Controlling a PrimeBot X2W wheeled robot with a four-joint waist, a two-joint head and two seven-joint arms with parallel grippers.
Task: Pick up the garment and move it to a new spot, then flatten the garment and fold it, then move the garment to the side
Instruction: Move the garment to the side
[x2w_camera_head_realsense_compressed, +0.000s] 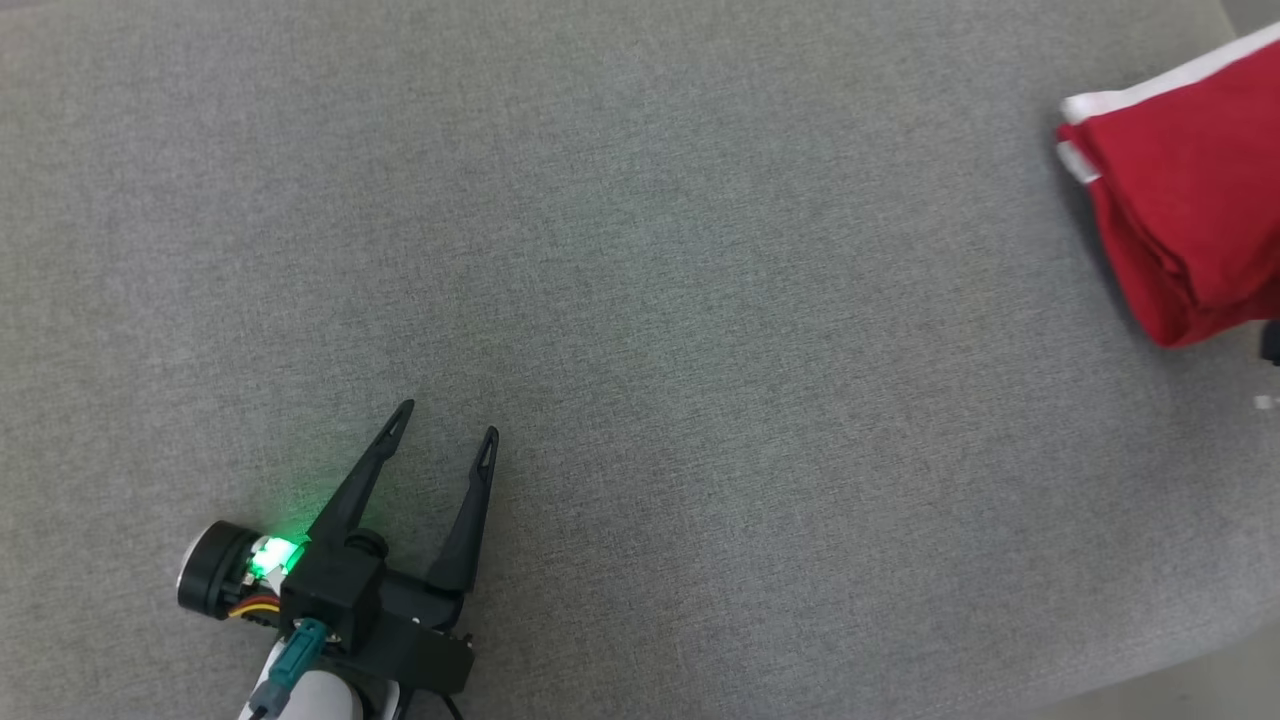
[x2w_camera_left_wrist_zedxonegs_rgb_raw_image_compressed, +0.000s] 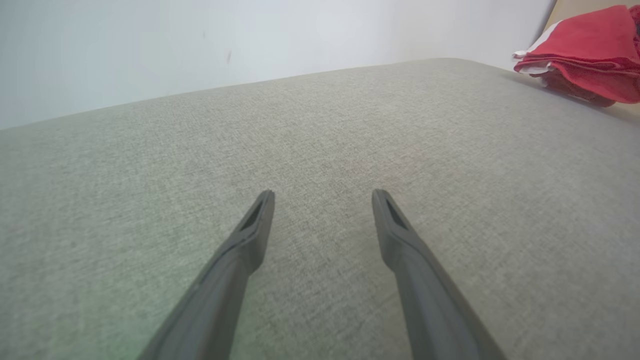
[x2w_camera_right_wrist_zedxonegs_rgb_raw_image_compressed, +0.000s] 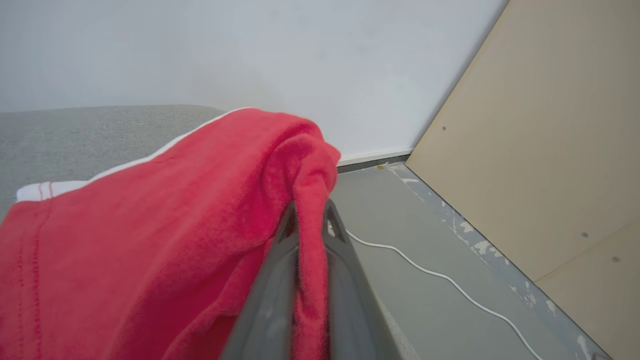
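The left tool (x2w_camera_head_realsense_compressed: 447, 418) pointed forward over the grey bench (x2w_camera_head_realsense_compressed: 700, 300), jaws spread and empty. The right tool (x2w_camera_right_wrist_zedxonegs_rgb_raw_image_compressed: 310, 220) clamped the red garment (x2w_camera_head_realsense_compressed: 1190, 200) at the bench's right edge, white wall (x2w_camera_right_wrist_zedxonegs_rgb_raw_image_compressed: 250, 50) beyond.

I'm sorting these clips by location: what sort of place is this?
Probably a bare test room or workshop: a plain white wall, a scuffed, paint-flecked floor with a loose white cable, and an unfinished tan board panel with visible screws.

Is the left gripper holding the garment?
No, the left gripper is open above the grey surface, apart from the garment at the far right.
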